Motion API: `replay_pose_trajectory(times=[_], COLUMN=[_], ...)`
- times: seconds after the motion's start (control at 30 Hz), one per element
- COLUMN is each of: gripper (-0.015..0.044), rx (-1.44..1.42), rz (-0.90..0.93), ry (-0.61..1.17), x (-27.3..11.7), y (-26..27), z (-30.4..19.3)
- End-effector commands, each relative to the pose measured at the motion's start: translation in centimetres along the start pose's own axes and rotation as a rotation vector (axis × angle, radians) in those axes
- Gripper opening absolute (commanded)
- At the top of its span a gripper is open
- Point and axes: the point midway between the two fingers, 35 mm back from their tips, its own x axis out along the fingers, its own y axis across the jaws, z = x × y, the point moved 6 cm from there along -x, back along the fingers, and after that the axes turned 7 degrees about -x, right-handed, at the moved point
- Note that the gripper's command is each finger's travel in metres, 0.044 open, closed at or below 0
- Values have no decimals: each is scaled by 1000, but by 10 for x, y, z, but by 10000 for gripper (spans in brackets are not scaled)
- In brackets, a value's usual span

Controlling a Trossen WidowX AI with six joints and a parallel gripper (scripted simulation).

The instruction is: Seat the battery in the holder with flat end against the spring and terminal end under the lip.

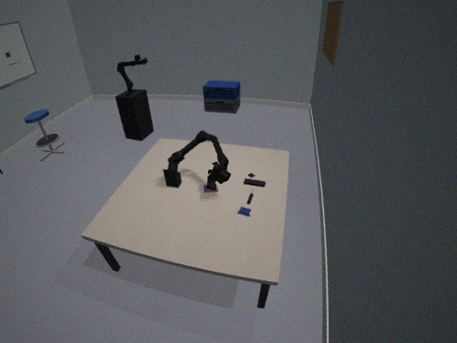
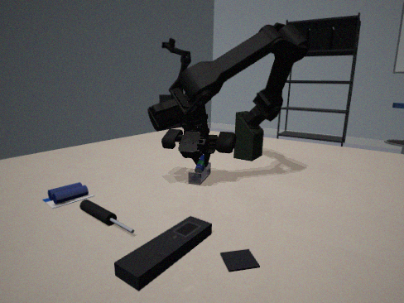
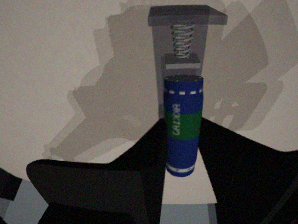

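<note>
The battery (image 3: 183, 150) (image 2: 201, 160), blue with a green band, is tilted over the holder (image 3: 189, 15) (image 2: 194, 178) (image 1: 210, 190). My gripper (image 3: 180, 123) (image 2: 200, 164) (image 1: 212, 186) is shut on the battery, one finger on each side. In the wrist view the battery's dark flat end points at the spring (image 3: 183, 40), with a small block (image 3: 182, 61) between them. In the exterior view the battery's lower end is at or just inside the holder. Whether it touches the holder, and the lip at the other end, are hidden.
A black remote (image 2: 165, 250) (image 1: 255, 183) and a thin black square cover (image 2: 240, 260) (image 1: 251, 175) lie on the table. A screwdriver (image 2: 98, 211) (image 1: 250, 199) and blue batteries (image 2: 69, 193) on a white and blue sheet (image 2: 62, 204) lie off to the side.
</note>
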Motion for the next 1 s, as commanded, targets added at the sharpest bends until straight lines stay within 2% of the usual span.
replay_pose_trajectory(times=[0.0,0.4,0.97], gripper=[74,74,74], rx=[-4,-5,-5], rz=[1,10,12], ry=[30,110,111], x=[0,4,2], y=[-1,-1,-2], z=[4,13,22])
